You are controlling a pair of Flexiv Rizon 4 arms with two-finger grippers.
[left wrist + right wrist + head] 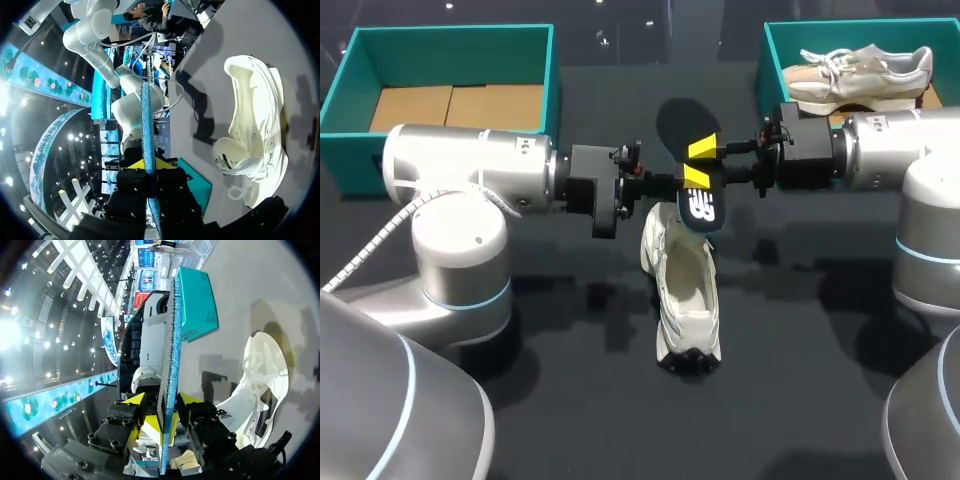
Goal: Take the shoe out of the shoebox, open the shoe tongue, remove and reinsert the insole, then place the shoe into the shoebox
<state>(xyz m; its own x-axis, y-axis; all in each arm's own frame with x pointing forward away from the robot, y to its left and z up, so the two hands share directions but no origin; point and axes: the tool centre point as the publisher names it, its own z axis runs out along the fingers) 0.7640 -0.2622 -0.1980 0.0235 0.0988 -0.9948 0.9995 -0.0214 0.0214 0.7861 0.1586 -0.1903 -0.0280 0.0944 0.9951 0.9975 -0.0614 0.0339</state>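
Far left on the dark desk: the left shoebox, open, teal and stiff-walled, with bare brown cardboard for a floor. Next to it, the left arm, stretched level across the desk from the left, with a smooth silver shell and a black wrist. At its end, the left gripper, closed onto the insole. In the left wrist view, dark fingers tight against both faces, yellow tips mostly hidden. Insole held in the air over the desk's middle, level, thin and flat; black face with white print, blue and speckled along the rim in the wrist views. Directly beneath, resting on the desk, the white shoe, soft and creased, opening upward and gaping, laces slack, tongue hard to make out. To the right, the right gripper, one yellow tip pressed to each face of the same insole, carried by the right arm, level from the right. Far right, the right shoebox, teal, with a pale second shoe inside, partly hidden by the arm.
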